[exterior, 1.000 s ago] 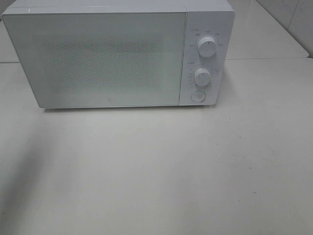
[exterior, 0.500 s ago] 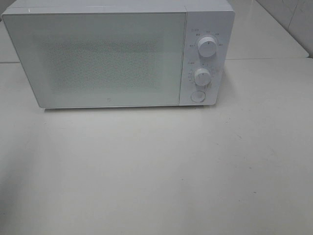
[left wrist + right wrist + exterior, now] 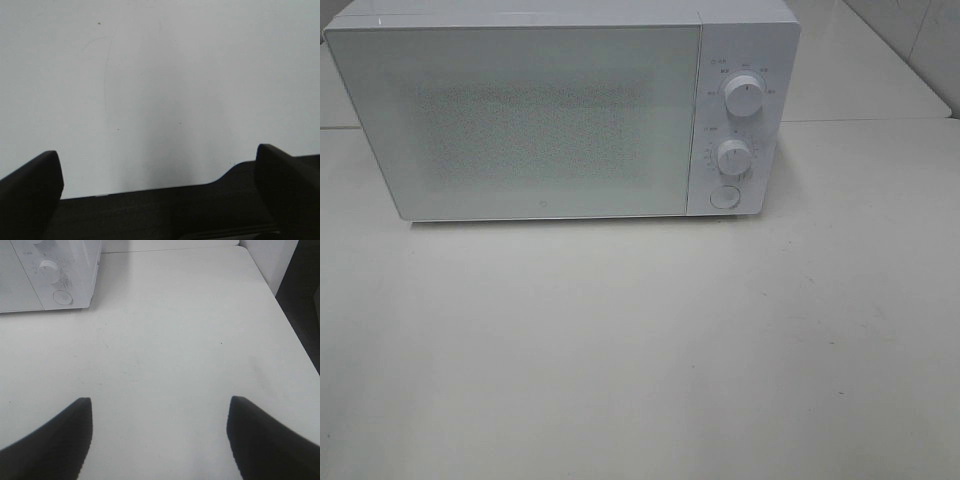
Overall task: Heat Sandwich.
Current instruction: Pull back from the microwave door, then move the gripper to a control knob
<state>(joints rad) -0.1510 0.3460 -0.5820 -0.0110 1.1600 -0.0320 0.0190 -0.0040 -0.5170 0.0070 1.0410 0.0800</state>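
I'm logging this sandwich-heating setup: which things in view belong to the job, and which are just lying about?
Job: microwave, door shut; upper dial; lower dial; round button; left hand, right hand, both open, holding nothing. No sandwich in view.
Just there: table.

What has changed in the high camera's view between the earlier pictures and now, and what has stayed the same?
A dark shadow on the left part of the table has faded away; what cast it is out of view. The microwave has not moved and stays shut, and its upper knob and lower knob point as they did.
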